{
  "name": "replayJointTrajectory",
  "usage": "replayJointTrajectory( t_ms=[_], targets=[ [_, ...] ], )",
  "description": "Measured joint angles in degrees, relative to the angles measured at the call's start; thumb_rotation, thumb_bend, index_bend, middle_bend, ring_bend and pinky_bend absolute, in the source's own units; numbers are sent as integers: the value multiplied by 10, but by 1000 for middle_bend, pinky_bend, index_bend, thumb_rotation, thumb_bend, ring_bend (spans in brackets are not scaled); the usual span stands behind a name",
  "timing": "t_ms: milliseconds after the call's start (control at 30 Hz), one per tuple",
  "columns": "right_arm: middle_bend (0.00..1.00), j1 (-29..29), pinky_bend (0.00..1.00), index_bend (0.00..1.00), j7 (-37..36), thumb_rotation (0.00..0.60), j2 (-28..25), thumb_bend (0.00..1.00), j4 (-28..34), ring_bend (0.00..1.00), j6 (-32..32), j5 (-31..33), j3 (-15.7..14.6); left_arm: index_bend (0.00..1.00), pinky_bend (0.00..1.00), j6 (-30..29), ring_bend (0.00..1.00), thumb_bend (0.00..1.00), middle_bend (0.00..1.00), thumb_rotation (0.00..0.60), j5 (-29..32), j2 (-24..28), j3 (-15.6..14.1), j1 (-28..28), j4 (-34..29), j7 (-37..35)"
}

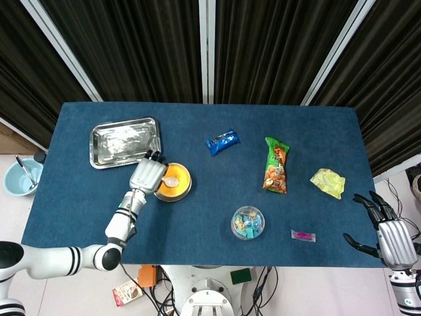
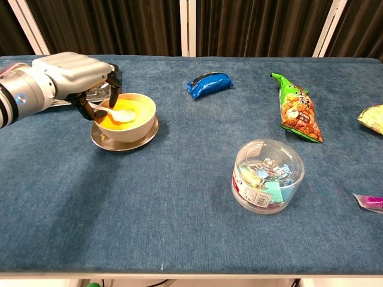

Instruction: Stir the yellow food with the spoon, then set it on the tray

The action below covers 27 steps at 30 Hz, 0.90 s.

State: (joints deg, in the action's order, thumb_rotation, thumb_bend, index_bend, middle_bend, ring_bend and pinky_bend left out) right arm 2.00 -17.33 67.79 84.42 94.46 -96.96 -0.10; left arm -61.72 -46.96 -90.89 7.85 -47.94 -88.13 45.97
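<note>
A bowl [image 1: 176,182] [image 2: 139,118] of yellow food stands on a metal saucer left of the table's middle. A white spoon [image 1: 170,181] [image 2: 121,115] lies with its head on the food and its handle over the left rim. My left hand [image 1: 147,174] [image 2: 72,70] hangs over that rim, fingers curled down around the handle, not yet gripping it. The metal tray [image 1: 125,141] [image 2: 36,103] lies behind the bowl at the far left. My right hand [image 1: 392,235] is open at the table's near right corner, holding nothing.
A blue snack packet [image 1: 222,141] [image 2: 208,82], a green snack bag [image 1: 276,165] [image 2: 297,112], a yellow wrapper [image 1: 328,182], a clear tub of clips [image 1: 248,222] [image 2: 267,176] and a small pink item [image 1: 302,235] are spread over the blue cloth. A light bowl [image 1: 18,176] stands off the table's left side.
</note>
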Motion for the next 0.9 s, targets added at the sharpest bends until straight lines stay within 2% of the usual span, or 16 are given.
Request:
replayJointTrajectory(
  t_ms=[900],
  targets=[
    [220, 2, 193, 156, 12, 600, -7, 148, 14, 77, -2, -1, 0, 552, 159, 0, 130, 418, 291, 600, -8, -2, -8, 2, 12, -16]
  ],
)
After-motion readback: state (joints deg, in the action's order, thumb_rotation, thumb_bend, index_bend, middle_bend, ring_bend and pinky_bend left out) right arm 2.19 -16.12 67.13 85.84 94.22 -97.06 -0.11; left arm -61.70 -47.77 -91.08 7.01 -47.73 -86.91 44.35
